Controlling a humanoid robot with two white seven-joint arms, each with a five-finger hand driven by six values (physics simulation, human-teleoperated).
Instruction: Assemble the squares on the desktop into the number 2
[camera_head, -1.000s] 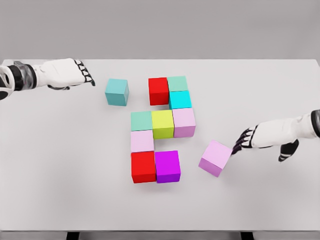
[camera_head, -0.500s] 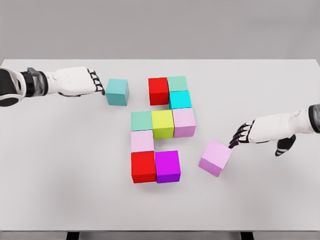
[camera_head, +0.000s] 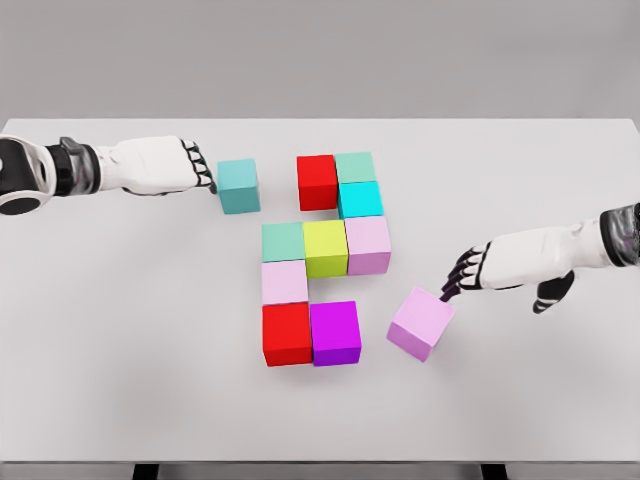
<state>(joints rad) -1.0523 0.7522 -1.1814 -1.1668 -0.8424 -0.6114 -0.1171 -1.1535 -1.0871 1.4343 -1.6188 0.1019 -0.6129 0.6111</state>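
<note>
Coloured cubes stand grouped at the table's middle: a red cube (camera_head: 316, 181), green cube (camera_head: 355, 167) and cyan cube (camera_head: 360, 199) on top, a green, yellow (camera_head: 325, 247) and pink row below, then a pale pink, red (camera_head: 287, 333) and purple cube (camera_head: 335, 332). A loose teal cube (camera_head: 239, 186) lies left of the red one, with my left hand (camera_head: 200, 170) pressing its fingertips against the cube's left face. A loose, rotated pink cube (camera_head: 421, 323) lies right of the purple cube, and my right hand (camera_head: 462, 274) touches its upper right corner. Neither hand grasps anything.
The white table (camera_head: 120, 330) spreads wide on both sides of the cubes, its front edge near the picture's bottom. A grey wall stands behind the far edge.
My left hand has reached right to the teal cube and nudged it slightly right. My right hand has pushed the loose pink cube left, nearer the purple cube.
</note>
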